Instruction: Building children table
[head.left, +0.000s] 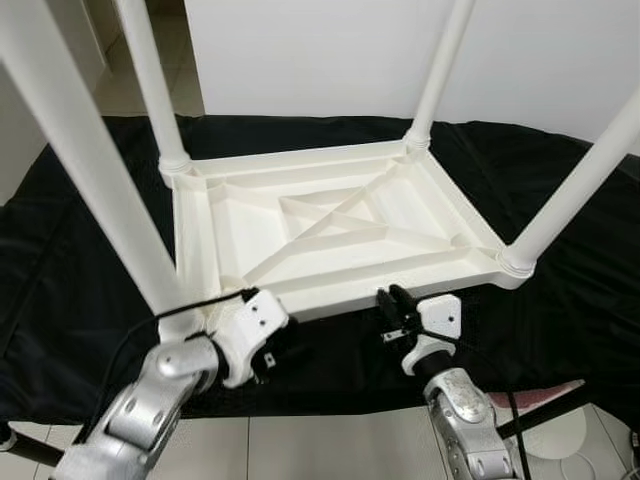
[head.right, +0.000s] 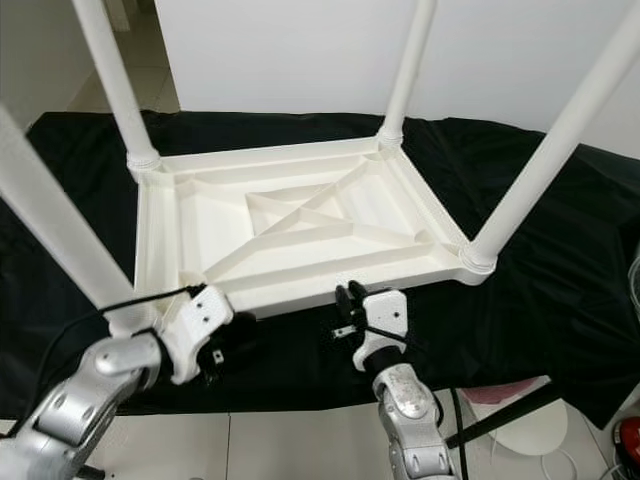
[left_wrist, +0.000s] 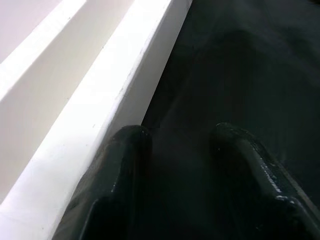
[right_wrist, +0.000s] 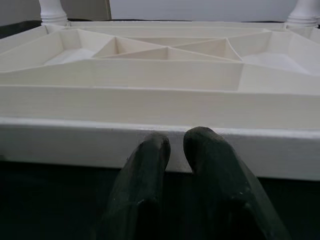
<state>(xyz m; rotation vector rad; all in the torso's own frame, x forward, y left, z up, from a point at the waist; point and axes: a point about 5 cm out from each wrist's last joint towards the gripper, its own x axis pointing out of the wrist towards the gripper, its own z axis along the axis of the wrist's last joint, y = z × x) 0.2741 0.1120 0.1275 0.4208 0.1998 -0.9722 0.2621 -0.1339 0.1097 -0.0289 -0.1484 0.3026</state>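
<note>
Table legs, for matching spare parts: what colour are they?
White, like the table legs show best in the left eye view.

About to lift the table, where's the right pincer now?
Right pincer sits at the near edge of the upturned white plastic table, right of centre, on the black cloth.

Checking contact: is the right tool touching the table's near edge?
Cannot tell. In the right wrist view the right tool fingertips overlap the table rim, with no plain gap or contact.

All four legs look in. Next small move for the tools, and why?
Probably slide both under the near rim to flip it. The white table lies upside down on the black cloth; left tool, open, and right tool, nearly shut, sit at that rim, neither gripping.
</note>
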